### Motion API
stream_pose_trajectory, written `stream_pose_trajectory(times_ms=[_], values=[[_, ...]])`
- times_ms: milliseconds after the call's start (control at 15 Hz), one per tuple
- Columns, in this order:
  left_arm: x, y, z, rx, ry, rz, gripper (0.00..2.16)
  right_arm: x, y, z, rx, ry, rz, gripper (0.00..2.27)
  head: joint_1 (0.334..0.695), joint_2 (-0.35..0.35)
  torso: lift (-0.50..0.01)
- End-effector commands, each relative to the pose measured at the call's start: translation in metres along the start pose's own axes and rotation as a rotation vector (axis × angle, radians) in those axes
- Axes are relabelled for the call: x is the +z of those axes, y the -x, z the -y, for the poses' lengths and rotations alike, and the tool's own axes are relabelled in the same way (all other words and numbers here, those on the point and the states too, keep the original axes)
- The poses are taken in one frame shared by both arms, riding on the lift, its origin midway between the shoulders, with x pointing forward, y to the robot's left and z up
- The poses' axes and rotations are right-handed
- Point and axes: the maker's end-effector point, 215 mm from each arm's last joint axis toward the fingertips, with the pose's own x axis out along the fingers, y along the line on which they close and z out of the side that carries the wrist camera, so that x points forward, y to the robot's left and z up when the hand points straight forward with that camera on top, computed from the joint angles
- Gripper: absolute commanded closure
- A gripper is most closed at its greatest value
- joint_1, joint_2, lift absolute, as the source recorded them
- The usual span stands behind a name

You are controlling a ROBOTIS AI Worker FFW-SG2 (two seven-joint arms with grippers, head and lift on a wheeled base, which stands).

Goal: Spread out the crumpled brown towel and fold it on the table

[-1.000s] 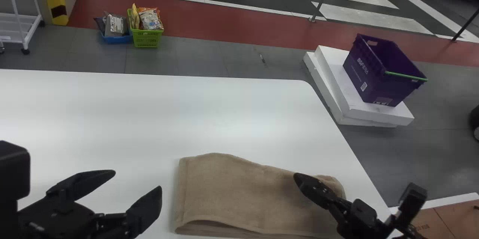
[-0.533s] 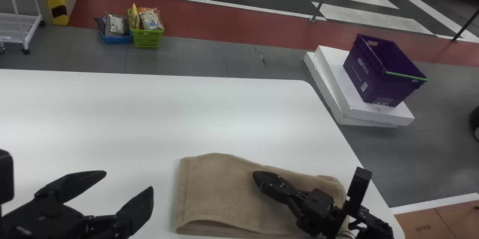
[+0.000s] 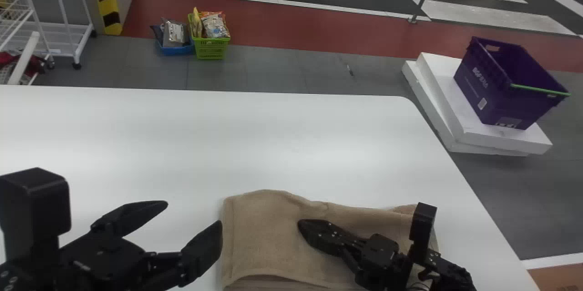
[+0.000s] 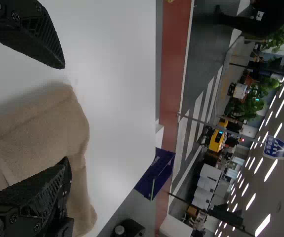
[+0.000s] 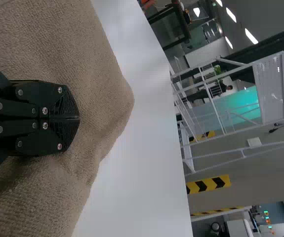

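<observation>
You seem to be at the smoothing step, the folded towel [image 3: 259, 236] on the surface [image 3: 182, 136], your right tool [image 5: 79, 117] clenched over it, left tool [image 3: 193, 212] spread beside it; next, flatten its rippled far edge.

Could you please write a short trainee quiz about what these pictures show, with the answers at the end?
1. Which thing lies under the right gripper?
A) a green basket
B) a brown towel
C) a white cart

2. True or false: the left gripper has its jaws apart.

3. Fill in the colour: beyond the table, the purple crate stands on stacked ____ slabs.

Key: 1 B; 2 true; 3 white.
</observation>
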Motion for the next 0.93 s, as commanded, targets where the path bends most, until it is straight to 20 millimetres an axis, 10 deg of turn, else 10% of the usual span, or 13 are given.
stream_pose_trajectory(times_ms=[0,600,867], values=[[0.001,0.002,-0.005,0.010,-0.001,0.001,0.09,-0.004,-0.022,-0.022,0.044,0.008,-0.021,1.54,0.695,-0.195,-0.127],[-0.004,0.003,0.004,-0.014,0.016,-0.003,0.09,0.005,-0.062,-0.079,0.097,0.015,-0.001,1.50,0.695,-0.050,-0.127],[0.000,0.011,0.023,-0.061,0.031,0.004,0.09,0.077,-0.003,-0.081,0.079,0.018,0.106,0.26,0.695,-0.053,-0.127]])
